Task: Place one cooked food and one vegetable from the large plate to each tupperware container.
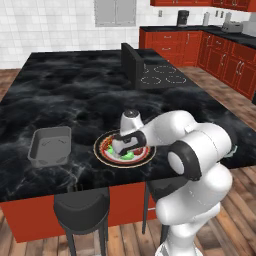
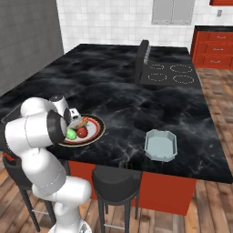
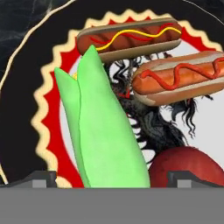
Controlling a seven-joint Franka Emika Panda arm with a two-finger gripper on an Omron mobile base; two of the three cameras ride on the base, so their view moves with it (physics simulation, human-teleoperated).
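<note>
Black marble worktop (image 1: 65, 95), large plate (image 1: 102, 155) near its front edge. Tool (image 3: 112, 177) spread wide, empty, hovering straight over corn (image 3: 103, 131); corn's long axis runs lengthwise between fingertips (image 3: 39, 178). Grey container (image 1: 50, 146) lies left.

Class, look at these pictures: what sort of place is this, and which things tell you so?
A rendered home kitchen: a black marble island counter with an inset cooktop, red wooden cabinets along the wall, and bar stools at the island.

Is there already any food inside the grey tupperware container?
No, in the left base view the grey container holds no food, and the food sits on the large plate.
</note>
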